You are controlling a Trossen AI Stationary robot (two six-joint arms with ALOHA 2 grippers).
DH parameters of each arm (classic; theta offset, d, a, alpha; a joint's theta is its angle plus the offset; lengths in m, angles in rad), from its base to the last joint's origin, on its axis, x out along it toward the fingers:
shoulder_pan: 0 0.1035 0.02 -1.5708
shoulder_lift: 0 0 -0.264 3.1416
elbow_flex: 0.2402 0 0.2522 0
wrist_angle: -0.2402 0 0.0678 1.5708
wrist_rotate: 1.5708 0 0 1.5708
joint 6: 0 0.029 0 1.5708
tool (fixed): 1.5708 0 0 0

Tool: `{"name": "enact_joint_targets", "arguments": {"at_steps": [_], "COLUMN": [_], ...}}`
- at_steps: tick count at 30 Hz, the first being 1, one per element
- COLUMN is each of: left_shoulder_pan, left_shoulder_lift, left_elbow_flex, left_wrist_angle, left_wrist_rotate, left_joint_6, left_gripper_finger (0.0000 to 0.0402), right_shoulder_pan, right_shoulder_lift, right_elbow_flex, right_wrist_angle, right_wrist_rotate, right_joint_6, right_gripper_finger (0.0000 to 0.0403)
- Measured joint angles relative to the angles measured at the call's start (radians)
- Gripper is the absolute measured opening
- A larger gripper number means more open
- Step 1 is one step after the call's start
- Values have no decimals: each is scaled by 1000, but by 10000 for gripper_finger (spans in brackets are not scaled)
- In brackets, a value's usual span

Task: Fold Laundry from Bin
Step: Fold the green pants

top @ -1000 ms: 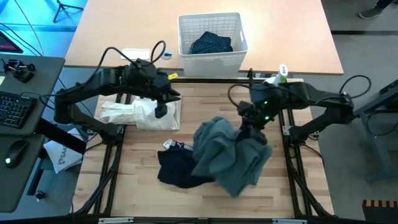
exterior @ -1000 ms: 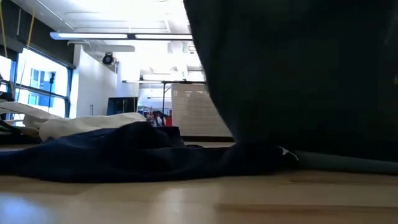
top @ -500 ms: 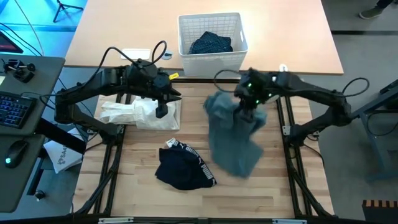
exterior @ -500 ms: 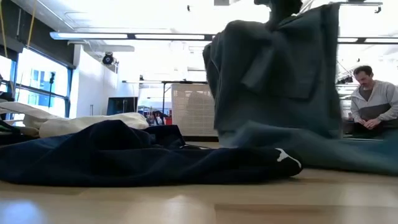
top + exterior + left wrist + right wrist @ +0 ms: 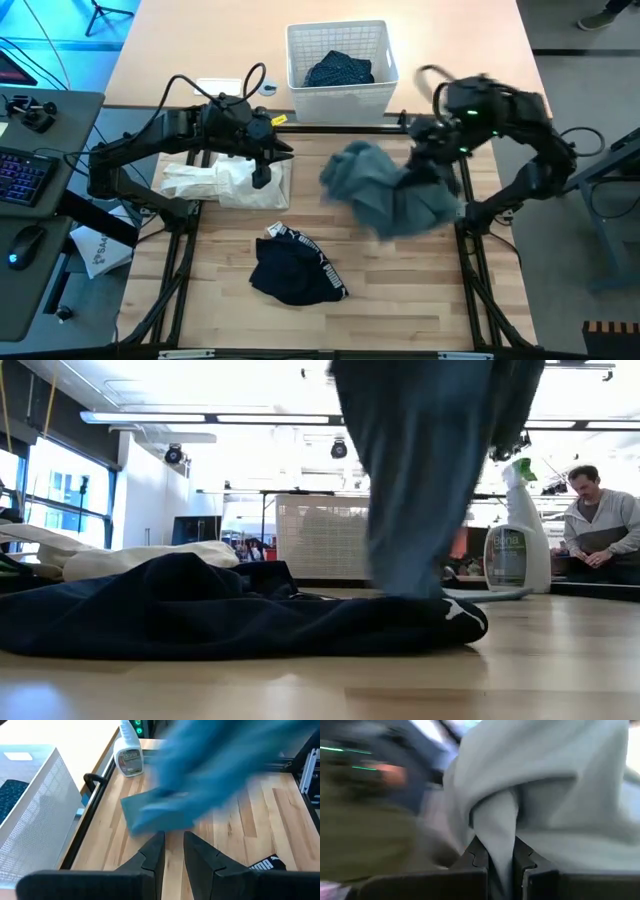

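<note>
Since half a second ago the right gripper [image 5: 500, 855] has swung the grey-green top [image 5: 390, 195] away from the middle of the table [image 5: 400, 300] toward the right rail, so the cloth now hangs bunched in the air rather than trailing down over the boards. Nearest the front edge, the black piece [image 5: 295, 270] with white lettering lies crumpled and uncovered on the wood. Farther back, the top dangles from the right gripper, whose fingers are clamped on a pinched fold. At the left, the left gripper [image 5: 173, 851] hovers over the white cloth [image 5: 225, 182], fingers nearly together with nothing between them. At the far edge the bin [image 5: 340, 92] holds a dark dotted garment [image 5: 338, 70]. The top looks ready to be spread flat, so folding has barely begun.
</note>
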Motion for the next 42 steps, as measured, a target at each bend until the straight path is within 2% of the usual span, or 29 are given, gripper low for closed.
{"name": "enact_joint_targets", "arguments": {"at_steps": [2,5,8,12,16,20,23,29,31,34,39,42], "left_shoulder_pan": [0,0,0,3,7,14,16,16,16,16,13,12], "left_shoulder_lift": [0,0,0,0,0,0,0,0,0,0,0,0], "left_elbow_flex": [0,0,0,0,0,0,0,0,0,0,0,0], "left_wrist_angle": [0,0,2,6,21,33,41,43,43,43,42,42], "left_wrist_rotate": [0,0,0,-3,-5,-7,-20,-33,-33,-33,-33,-33], "left_joint_6": [2,16,27,36,38,45,45,44,32,10,2,3], "left_gripper_finger": [55,55,55,55,55,55,55,55,55,55,55,55], "right_shoulder_pan": [65,153,189,116,-27,-199,-302,-406,-412,-398,-327,-300], "right_shoulder_lift": [16,46,9,-10,-4,17,55,111,128,132,123,120], "right_elbow_flex": [79,205,167,189,209,148,62,-122,-173,-227,-258,-259], "right_wrist_angle": [61,144,303,223,93,-28,-111,-137,-142,-160,-162,-161], "right_wrist_rotate": [-66,-95,-122,-35,13,24,43,286,322,280,130,130], "right_joint_6": [67,101,107,57,-30,-135,-279,-577,-625,-634,-607,-615], "right_gripper_finger": [7,7,7,7,7,7,7,7,7,7,7,7]}}
